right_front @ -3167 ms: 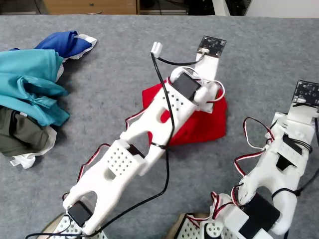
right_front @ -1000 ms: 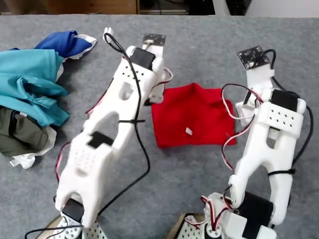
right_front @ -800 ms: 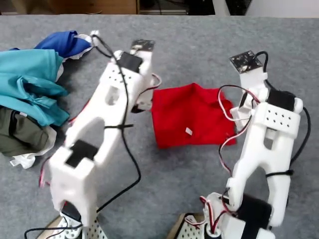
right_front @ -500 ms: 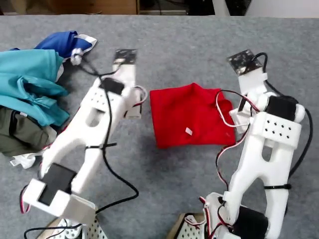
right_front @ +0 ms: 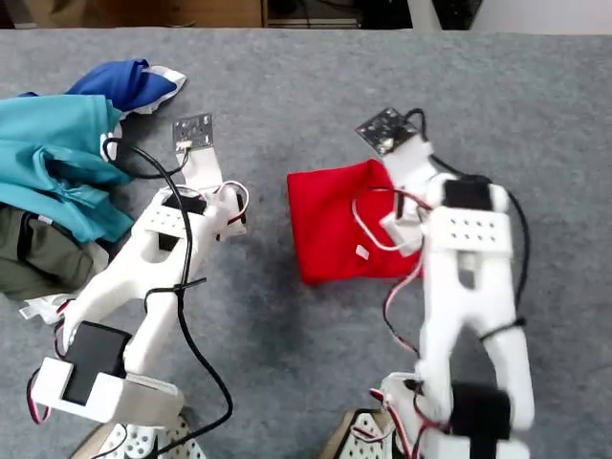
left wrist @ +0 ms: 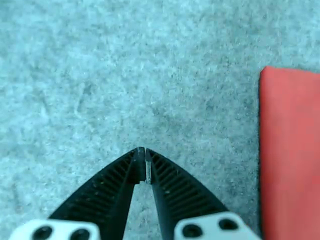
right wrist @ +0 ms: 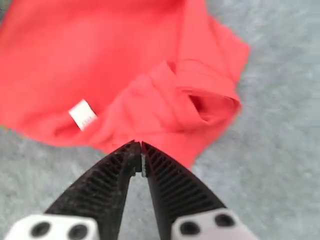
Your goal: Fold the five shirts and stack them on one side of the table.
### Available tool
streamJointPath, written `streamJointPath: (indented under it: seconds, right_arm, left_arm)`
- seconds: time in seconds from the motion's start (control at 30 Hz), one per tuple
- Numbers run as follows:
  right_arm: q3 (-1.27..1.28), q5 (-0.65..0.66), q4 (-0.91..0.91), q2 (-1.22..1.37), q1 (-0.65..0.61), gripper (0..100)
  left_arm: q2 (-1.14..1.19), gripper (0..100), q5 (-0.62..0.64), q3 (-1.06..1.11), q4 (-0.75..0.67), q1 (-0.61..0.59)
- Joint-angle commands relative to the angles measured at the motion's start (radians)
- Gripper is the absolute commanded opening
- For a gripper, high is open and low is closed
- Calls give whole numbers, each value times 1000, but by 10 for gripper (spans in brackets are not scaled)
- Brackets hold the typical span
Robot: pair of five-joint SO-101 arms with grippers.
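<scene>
A folded red shirt (right_front: pixel 335 229) with a small white tag (right_front: pixel 362 252) lies flat at the table's middle. The right arm (right_front: pixel 464 258) hangs over the shirt's right part. In the right wrist view my right gripper (right wrist: pixel 140 159) is shut, its tips over the rumpled edge of the red shirt (right wrist: pixel 100 65), with nothing visibly pinched. The left arm (right_front: pixel 163 239) stands to the left of the shirt. My left gripper (left wrist: pixel 145 165) is shut over bare grey carpet, with the red shirt (left wrist: pixel 292 150) off to one side.
A heap of unfolded shirts sits at the left edge: a teal one (right_front: pixel 57 153), a blue one (right_front: pixel 124 81) behind it, a dark olive one (right_front: pixel 33 253) and a bit of white cloth (right_front: pixel 43 306). Grey carpet covers the table (right_front: pixel 287 96).
The left arm has swung left, away from the red shirt, towards the heap. The right arm has moved left, over the shirt's right part.
</scene>
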Motion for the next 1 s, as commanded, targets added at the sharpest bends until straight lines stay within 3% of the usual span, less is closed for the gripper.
streamJointPath:
  seconds: [0.0,0.67,0.83,0.97]
  right_arm:
    - [-88,-40,-58,145,-18,5]
    - [-1076,-37,-48,941,94,5]
    - [-1279,-35,71,967,114,5]
    - [-1428,-35,270,969,96,5]
  left_arm:
    - [-36,19,5,-2,-18,-11]
    - [71,19,6,-97,3,-6]
    - [71,19,6,-97,3,-6]
    - [71,19,6,-97,3,-5]
